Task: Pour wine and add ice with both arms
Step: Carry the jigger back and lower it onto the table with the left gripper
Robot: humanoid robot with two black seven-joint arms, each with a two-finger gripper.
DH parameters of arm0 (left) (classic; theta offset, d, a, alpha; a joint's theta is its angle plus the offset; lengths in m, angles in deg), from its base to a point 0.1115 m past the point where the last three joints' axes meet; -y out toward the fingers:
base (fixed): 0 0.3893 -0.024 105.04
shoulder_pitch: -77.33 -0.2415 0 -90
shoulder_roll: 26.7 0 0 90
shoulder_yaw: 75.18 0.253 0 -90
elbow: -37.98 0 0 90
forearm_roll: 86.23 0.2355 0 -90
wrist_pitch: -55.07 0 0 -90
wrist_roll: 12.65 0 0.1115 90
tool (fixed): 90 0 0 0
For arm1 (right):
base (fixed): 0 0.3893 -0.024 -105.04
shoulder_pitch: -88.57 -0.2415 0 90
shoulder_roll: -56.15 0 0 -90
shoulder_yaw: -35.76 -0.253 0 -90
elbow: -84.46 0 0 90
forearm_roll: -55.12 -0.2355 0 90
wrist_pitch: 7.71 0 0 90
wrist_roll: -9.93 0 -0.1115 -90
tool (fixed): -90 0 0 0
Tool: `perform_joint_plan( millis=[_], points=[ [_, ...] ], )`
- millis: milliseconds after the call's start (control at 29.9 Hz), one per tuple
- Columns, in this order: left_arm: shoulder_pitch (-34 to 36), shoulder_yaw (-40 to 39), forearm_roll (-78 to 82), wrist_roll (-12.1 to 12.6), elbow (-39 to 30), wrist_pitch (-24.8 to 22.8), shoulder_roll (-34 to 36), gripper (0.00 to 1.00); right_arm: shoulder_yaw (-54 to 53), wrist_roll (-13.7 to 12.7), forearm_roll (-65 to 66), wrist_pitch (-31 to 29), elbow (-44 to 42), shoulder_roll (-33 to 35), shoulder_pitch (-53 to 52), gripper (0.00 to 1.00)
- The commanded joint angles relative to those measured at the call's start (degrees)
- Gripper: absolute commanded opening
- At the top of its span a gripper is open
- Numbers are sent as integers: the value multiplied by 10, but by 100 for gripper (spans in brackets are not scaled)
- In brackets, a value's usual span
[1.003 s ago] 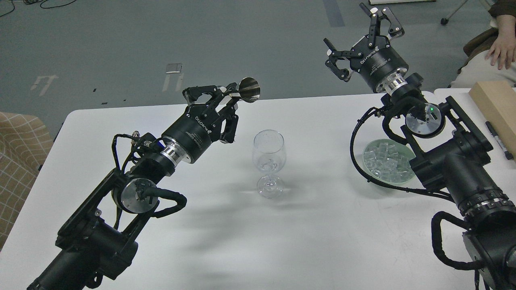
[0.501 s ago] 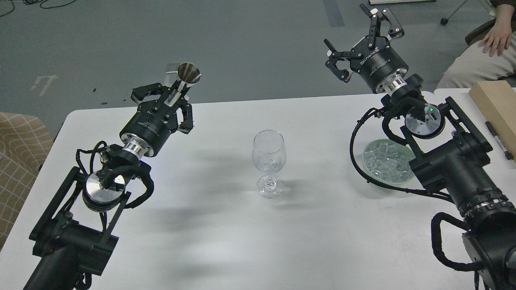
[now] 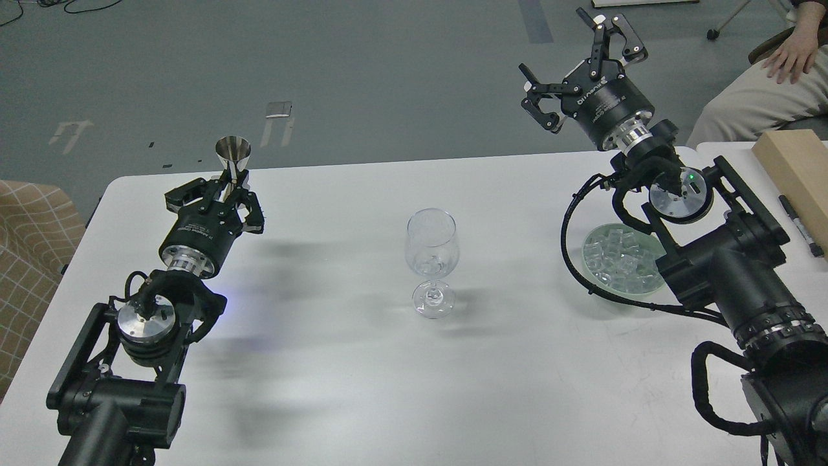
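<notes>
At left of the frame the left gripper grasps a metal cup, upright. The right gripper, upper right, is spread wide, holding nothing. The ice fills a bowl at right; the wine glass stands at centre, seemingly near-empty.

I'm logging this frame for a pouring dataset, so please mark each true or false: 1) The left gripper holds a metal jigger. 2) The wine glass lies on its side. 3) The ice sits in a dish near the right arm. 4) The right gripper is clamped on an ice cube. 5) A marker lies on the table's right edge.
1) True: the left gripper grips the steel jigger.
2) False: the wine glass stands upright.
3) True: the ice fills a glass dish.
4) False: the right gripper is open and empty.
5) True: the marker.
</notes>
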Motion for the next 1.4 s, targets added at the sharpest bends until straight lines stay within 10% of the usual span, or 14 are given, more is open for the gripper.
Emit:
perform_joint_plan(
  millis=[0, 1370],
  points=[
    [0, -3, -4, 1, 32, -17, -2, 11, 0, 0, 0, 0, -1, 1, -1, 100],
    [0, -23, -69, 2, 111, -65, 1, 40, 1, 0, 0, 0, 0, -3, -1, 100]
  ],
)
